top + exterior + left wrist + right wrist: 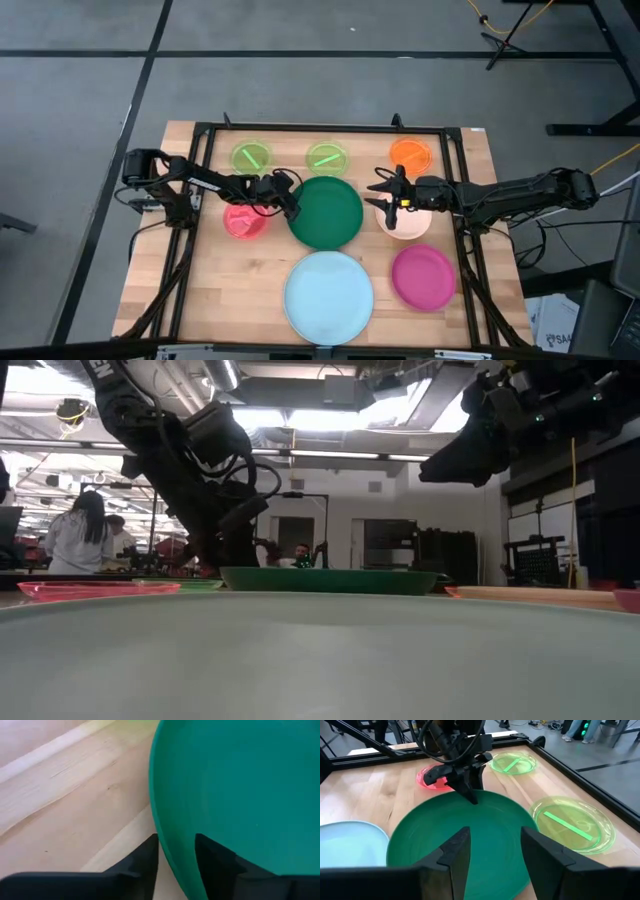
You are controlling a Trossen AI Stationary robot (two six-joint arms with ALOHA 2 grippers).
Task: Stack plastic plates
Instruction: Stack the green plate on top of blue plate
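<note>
Wooden table [210, 300], plates spread out: your left gripper [176, 862] straddles the dark green plate's [325, 211] left rim, fingers either side, not pinching. Your right gripper [381, 198] hangs spread above the cream plate [408, 225].

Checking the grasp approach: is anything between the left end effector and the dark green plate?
Nothing visible. The left end effector is already at the dark green plate, its fingers straddling the plate's rim on the pink-plate side.
</note>
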